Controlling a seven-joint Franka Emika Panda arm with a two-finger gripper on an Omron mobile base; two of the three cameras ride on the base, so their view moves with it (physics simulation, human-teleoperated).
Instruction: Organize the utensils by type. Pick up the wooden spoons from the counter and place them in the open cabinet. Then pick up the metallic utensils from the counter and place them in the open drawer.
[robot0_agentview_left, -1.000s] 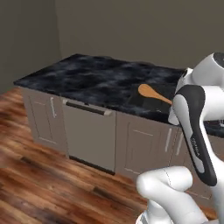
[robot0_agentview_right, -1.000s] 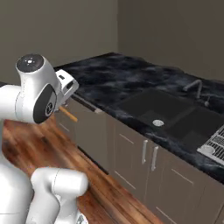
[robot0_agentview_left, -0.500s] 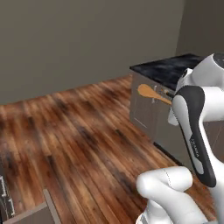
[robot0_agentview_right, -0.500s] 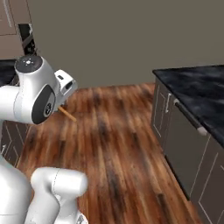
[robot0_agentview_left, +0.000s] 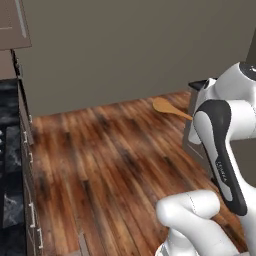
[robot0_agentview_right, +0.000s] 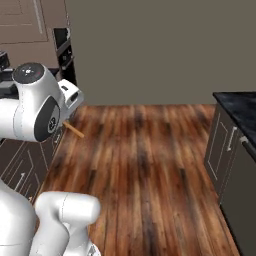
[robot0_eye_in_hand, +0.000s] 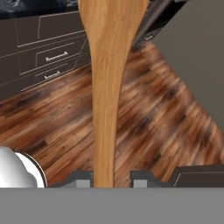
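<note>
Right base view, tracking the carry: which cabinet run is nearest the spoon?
The left cabinet run, beside the arm; the wooden spoon pokes out by it. The right run stands across the floor.

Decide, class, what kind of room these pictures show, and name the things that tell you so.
Most likely a kitchen. A glossy black marble-veined counter tops grey-brown base cabinets with silver bar handles, a wall cabinet hangs above, and the gripper holds a wooden spoon over a wood-plank floor.
</note>
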